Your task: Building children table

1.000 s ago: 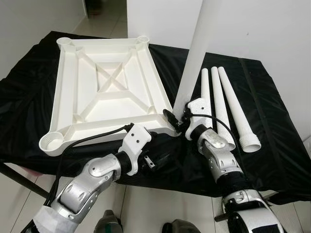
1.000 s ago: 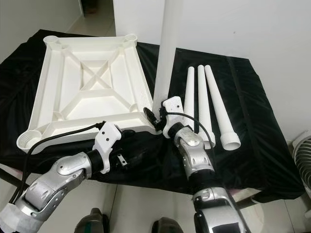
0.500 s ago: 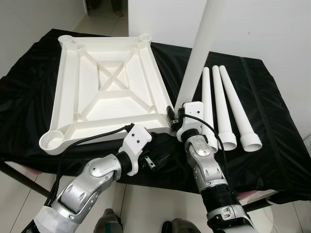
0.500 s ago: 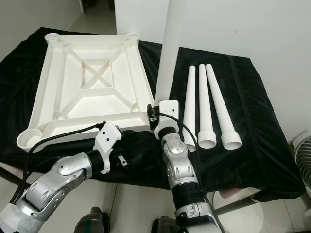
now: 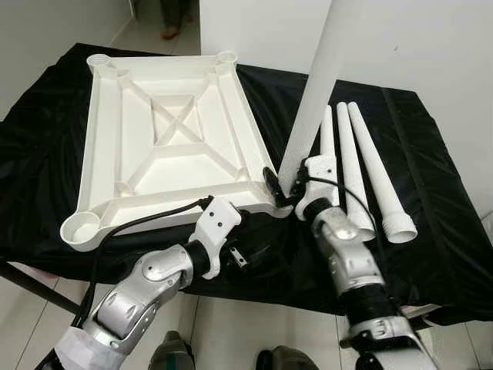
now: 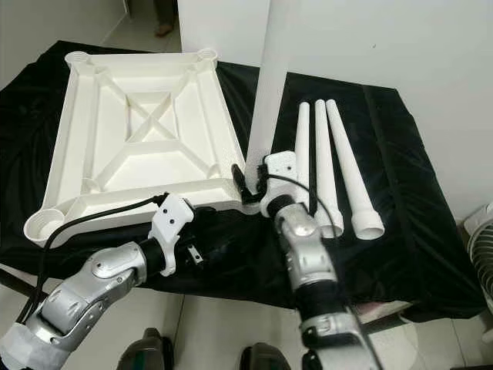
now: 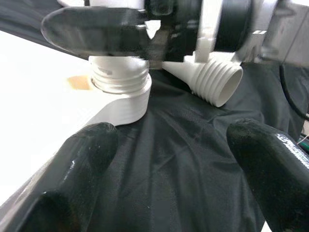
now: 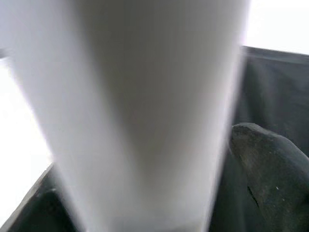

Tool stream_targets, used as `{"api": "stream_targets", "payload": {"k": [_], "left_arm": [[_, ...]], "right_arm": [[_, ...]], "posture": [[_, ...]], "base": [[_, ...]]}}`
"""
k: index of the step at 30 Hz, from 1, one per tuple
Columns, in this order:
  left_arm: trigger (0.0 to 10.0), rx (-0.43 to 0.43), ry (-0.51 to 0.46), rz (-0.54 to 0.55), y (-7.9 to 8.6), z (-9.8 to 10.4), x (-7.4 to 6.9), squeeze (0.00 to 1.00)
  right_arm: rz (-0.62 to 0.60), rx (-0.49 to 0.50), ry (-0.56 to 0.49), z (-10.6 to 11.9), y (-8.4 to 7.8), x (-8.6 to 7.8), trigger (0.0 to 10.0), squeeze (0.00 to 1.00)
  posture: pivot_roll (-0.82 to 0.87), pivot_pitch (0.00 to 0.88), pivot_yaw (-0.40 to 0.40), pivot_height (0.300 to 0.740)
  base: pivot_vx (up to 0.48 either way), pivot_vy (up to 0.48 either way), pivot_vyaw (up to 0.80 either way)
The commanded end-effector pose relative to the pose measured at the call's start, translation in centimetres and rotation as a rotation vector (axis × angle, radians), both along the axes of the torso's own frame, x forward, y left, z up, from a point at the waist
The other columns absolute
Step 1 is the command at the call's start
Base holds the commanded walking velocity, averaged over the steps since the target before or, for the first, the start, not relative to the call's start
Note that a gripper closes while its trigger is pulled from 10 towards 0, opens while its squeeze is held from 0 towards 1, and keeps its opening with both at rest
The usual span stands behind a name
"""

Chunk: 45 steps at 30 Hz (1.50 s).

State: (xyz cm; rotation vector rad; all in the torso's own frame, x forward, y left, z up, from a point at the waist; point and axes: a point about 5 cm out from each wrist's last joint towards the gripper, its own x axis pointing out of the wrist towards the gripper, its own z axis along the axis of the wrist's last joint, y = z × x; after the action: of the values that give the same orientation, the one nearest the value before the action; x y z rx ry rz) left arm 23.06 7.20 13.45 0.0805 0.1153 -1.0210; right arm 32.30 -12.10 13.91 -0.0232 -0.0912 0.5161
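A worktop (image 5: 431,254) draped in black cloth carries the parts, its near edge running just beyond the robot's two arms, with tiled floor (image 5: 231,339) showing below it. The white tabletop (image 5: 169,146), upside down with its ribbed underside up, lies on the left half of the cloth; round leg sockets sit at its corners, and the near-left socket (image 5: 83,226) lies close to the worktop's front edge. An upright white table leg (image 5: 317,85) rises from the tabletop's near-right corner, tilted slightly and running out of the top of the picture. Three more loose legs (image 5: 362,173) lie side by side just right of it, wide ends toward the robot, with bare black cloth beyond them to the right edge. The right end effector (image 5: 285,185) is at the upright leg near its base, fingers open on either side. The left end effector (image 7: 164,164) hovers with fingers spread wide and holding nothing, above the cloth just in front of that same corner socket (image 7: 119,82).
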Motion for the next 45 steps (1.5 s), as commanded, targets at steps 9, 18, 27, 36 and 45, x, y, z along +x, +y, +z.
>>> {"api": "stream_targets", "payload": {"k": [9,18,27,36,45], "left_arm": [[10.0,0.015,0.010,-0.103,-0.2,0.0,-0.1,0.00],[10.0,0.015,0.009,-0.101,-0.2,-0.1,-0.2,0.00],[10.0,0.017,0.011,-0.102,-0.2,-0.2,-0.2,0.00],[10.0,0.018,0.014,-0.113,-0.3,-0.2,-0.3,0.00],[10.0,0.015,0.011,-0.098,-0.2,-0.3,0.0,0.00]], "right_arm": [[0.245,-0.101,-0.003,-0.1,-0.1,1.2,10.0,0.00],[0.356,-0.152,0.055,-1.4,0.5,1.3,3.0,0.00],[0.372,-0.154,0.076,-2.2,0.1,1.3,1.1,0.00],[0.293,-0.118,0.057,-1.9,-0.7,1.6,10.0,0.00],[0.116,-0.059,-0.006,-1.6,-1.0,1.1,10.0,0.00]], "posture": [[0.06,0.007,-0.048,0.740],[0.07,0.000,-0.055,0.740],[0.07,0.000,-0.051,0.740],[0.06,0.000,-0.047,0.740],[0.05,0.000,-0.052,0.740]], "base": [[0.000,0.000,0.00],[0.000,0.000,0.00],[0.000,0.000,0.00],[0.000,0.000,0.00],[0.000,0.000,0.00]]}}
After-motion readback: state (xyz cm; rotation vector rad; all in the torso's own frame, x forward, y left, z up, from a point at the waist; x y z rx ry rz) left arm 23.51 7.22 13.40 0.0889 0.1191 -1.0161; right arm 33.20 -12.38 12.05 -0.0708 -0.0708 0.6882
